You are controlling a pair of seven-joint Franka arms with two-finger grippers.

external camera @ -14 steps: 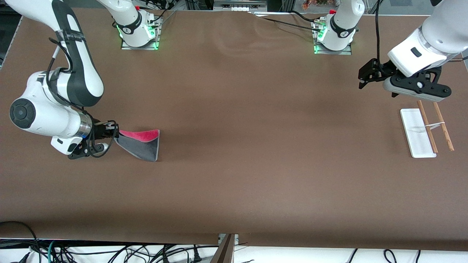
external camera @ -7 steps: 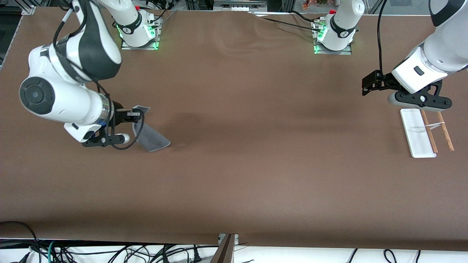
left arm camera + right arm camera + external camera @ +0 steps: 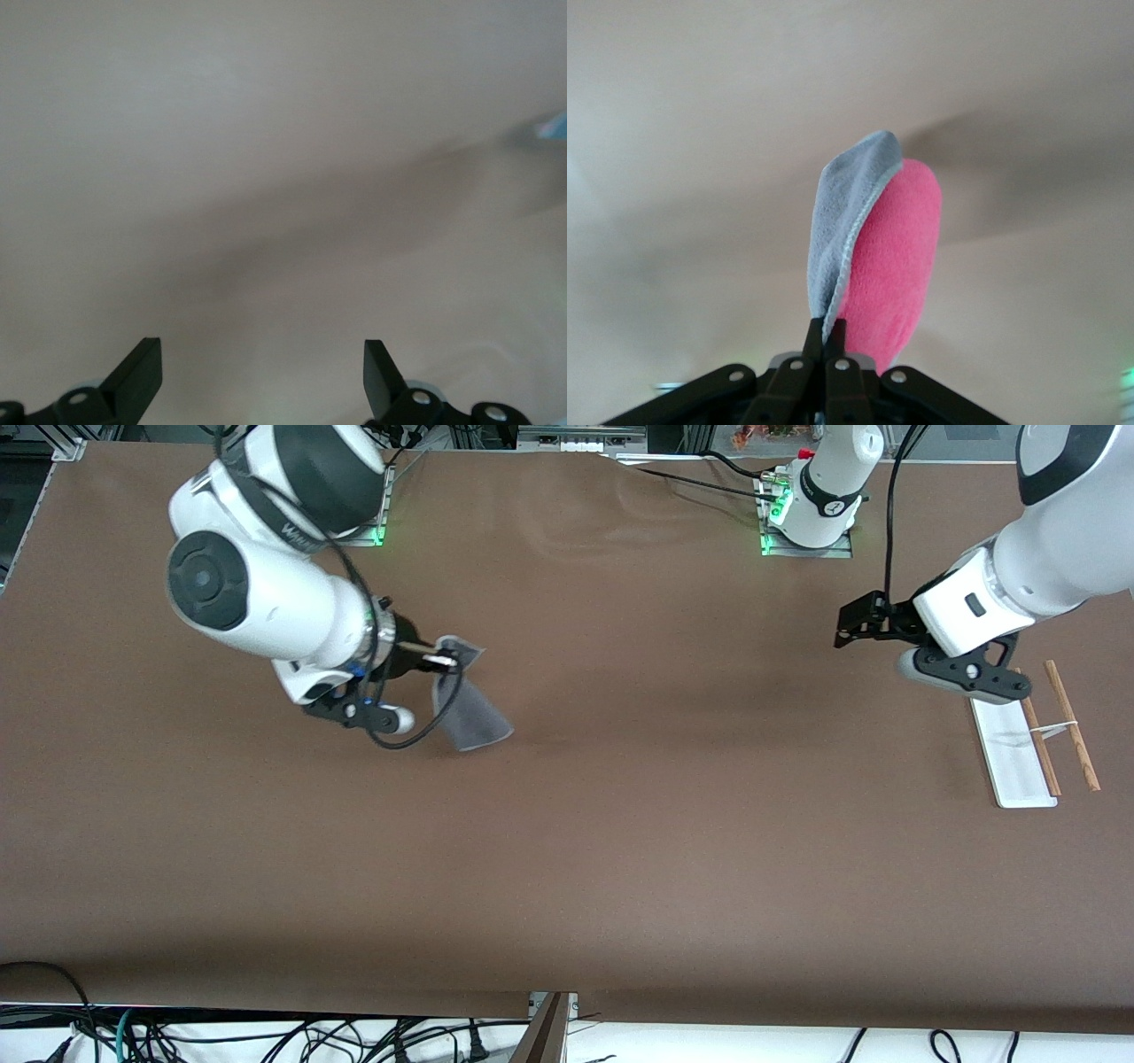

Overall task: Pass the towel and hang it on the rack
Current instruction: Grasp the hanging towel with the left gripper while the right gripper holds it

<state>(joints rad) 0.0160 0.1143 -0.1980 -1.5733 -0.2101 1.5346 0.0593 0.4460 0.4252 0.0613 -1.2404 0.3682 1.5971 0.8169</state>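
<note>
The right gripper pinches the towel by one edge above the table; the cloth's long axis trails toward five o'clock. The left gripper hangs spread over bare table beside the rack.

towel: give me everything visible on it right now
The towel is a small soft cloth, dark grey on one face and red-pink on the other, with light grey edge trim. It hangs folded and limp in the air, pinched at one edge by the right gripper, over the table toward the right arm's end. In the right wrist view both faces show, grey beside pink. Only the fingers touch it.
</note>
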